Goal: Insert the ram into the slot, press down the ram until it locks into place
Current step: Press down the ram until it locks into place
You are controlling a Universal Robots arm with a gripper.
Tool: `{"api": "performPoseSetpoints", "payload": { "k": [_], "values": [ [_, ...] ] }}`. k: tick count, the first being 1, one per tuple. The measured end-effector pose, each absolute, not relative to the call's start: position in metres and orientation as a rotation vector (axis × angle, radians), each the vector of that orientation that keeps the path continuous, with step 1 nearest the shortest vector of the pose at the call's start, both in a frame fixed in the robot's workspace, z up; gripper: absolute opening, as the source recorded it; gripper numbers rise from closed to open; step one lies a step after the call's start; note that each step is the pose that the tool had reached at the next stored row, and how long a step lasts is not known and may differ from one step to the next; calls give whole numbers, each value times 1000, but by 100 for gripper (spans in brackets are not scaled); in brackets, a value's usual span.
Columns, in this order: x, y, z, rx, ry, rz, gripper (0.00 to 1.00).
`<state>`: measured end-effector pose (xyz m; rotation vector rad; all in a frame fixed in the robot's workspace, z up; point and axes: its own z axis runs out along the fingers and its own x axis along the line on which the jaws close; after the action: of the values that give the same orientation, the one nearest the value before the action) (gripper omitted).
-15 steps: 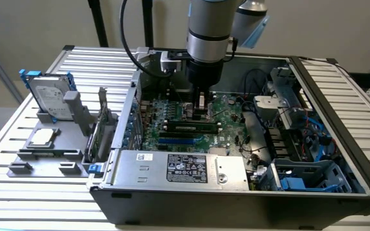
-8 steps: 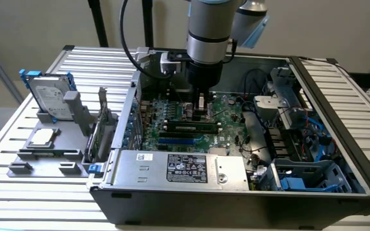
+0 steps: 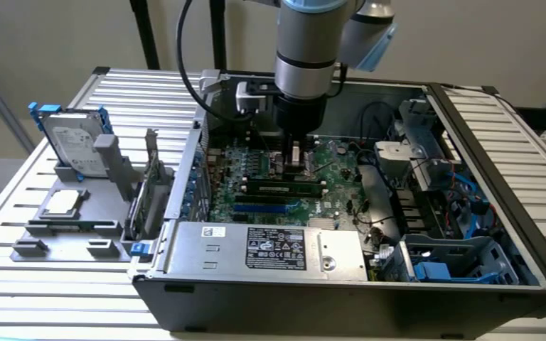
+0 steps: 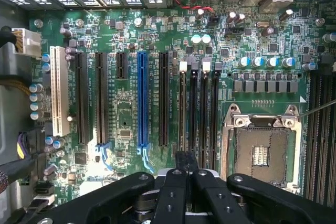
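Ram [image 3: 275, 189], a thin green stick with dark chips, lies seated near the closed, empty pincer [image 4: 186, 162].

Open case [image 3: 500, 177]: access from above only. Gripper [image 3: 297, 162] down at frame centre over the motherboard [image 3: 254, 177], with a seated ram [image 3: 278, 189] just below it in the frame. Power supply [image 3: 264, 249] blocks lower centre; drive cage [image 3: 443, 259] and cables [image 3: 415, 170] crowd the right. Gripper [image 4: 186, 163] tips sit close over 4 parallel slots [image 4: 198, 114]; CPU socket [image 4: 260, 150] flanks them.
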<state>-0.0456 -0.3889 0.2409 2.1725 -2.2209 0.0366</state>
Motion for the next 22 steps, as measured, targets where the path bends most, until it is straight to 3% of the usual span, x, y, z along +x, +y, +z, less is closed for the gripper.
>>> {"api": "performPoseSetpoints", "payload": {
  "k": [22],
  "values": [
    [-46,-388,226,2172,-2220,35,11]
  ]
}}
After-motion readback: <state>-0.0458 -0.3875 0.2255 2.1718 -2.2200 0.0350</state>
